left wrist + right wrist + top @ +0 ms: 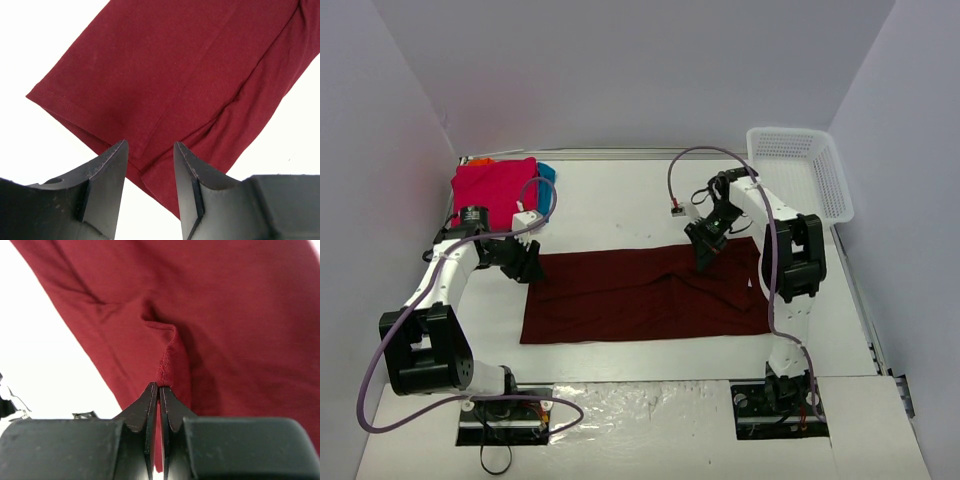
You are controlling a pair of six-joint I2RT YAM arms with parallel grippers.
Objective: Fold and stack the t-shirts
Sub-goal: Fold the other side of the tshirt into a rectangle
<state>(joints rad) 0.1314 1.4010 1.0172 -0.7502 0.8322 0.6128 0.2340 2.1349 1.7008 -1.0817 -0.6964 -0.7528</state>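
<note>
Ana: Pale walls close off three sides of a white bench. Where does the big shirt lie?

Ben: Mid-bench. The maroon t-shirt is spread flat as a wide band between the two arms, with a few creases running across it.

Ana: And the others?

Ben: At the far left corner. A pink t-shirt sits folded there. A teal t-shirt shows at its right edge and a scrap of orange cloth at its far edge. All of them lie well apart from the maroon one.

Ana: What is the right hand doing?

Ben: It is down at the maroon shirt's far edge, right of the middle. From its wrist camera the fingers are pressed together on a small ridge of maroon cloth that peaks up to the tips. So it is pinching the shirt.

Ana: And the left hand?

Ben: It is at the far left corner of the same shirt. Its fingers stand spread, with a hemmed corner of the cloth lying below the gap. I can't tell whether either pad touches the cloth.

Ana: Anything else on the bench?

Ben: A white mesh basket at the far right corner, beside the wall and apart from all the shirts.
</note>
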